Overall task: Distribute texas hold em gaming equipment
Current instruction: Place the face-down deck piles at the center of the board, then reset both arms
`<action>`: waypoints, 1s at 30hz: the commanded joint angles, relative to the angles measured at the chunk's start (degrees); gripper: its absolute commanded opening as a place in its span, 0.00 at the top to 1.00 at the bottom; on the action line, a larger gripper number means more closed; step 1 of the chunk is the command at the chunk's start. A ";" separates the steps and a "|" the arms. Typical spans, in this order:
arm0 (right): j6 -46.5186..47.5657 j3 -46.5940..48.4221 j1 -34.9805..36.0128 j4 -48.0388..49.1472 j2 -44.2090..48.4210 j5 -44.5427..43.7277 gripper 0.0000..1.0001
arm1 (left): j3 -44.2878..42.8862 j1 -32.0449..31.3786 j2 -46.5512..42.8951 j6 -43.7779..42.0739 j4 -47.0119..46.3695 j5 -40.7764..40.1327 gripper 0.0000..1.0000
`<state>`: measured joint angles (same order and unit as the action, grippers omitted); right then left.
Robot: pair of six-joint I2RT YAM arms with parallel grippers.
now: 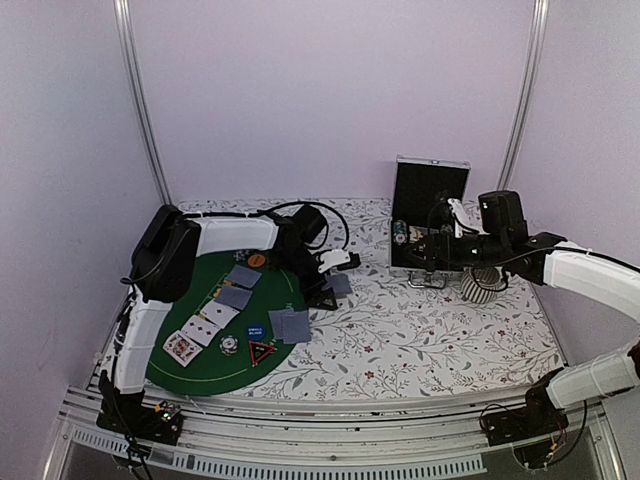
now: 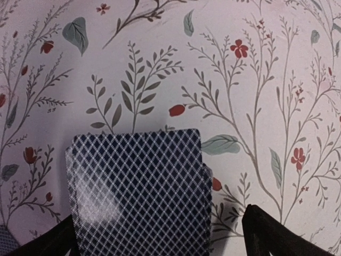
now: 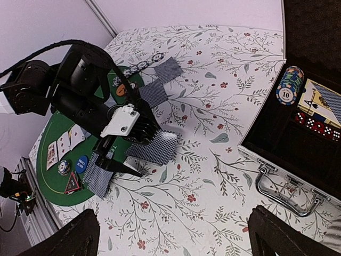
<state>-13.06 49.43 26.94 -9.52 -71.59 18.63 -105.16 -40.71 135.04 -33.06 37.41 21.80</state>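
Playing cards (image 2: 138,197) with grey-blue lattice backs are lying face down on the floral tablecloth (image 2: 240,80), just off the right edge of the green felt mat (image 1: 190,370). The left gripper (image 1: 323,293) is hanging directly over them with its pincer spread wide. In the left wrist view both dark fingers (image 2: 277,234) are standing clear of the cards' sides, gripping nothing. There appears to be a thick stack of cards there, one slightly offset on the others.

On the mat, face-up cards (image 1: 202,330) are sitting in a diagonal row, with more face-down cards (image 1: 243,276) beside them. An orange disc (image 1: 257,260) is lying near the far edge. A blue disc (image 1: 255,331), a striped chip (image 1: 229,345) and the red-edged triangular marker (image 1: 262,351) are grouped toward the near side.

To the right, the right gripper (image 3: 173,224) is hovering above the cloth in front of the open silver-and-black case (image 1: 430,190), its pincer likewise spread and holding nothing. Inside the case a chip stack (image 3: 290,85) is standing next to a spare deck (image 3: 319,101) and some red dice (image 3: 314,125). A white ribbed cup (image 1: 482,285) is resting just beside the case.
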 commanded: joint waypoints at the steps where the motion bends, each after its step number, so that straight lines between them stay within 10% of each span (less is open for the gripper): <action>1: 0.17 0.22 -0.18 -0.42 2.00 0.47 0.01 | 1.85 -0.64 -3.62 0.47 -1.31 -0.61 0.02; 12: 0.76 -0.25 -8.52 0.47 5.43 5.38 0.01 | 14.65 -0.07 -22.95 1.21 -14.76 9.74 0.02; 20: -4.59 -9.50 -30.44 11.55 11.94 18.93 0.01 | 32.60 9.50 -42.34 23.24 -37.44 12.12 0.02; 30: -5.67 -19.66 -44.24 22.78 17.20 17.22 0.01 | 64.12 28.86 -67.63 37.08 -55.84 -20.69 0.02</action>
<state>-17.12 32.71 -14.63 5.56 -55.37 34.48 -48.47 -14.48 72.31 -1.45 -10.35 16.86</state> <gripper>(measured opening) 0.989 0.982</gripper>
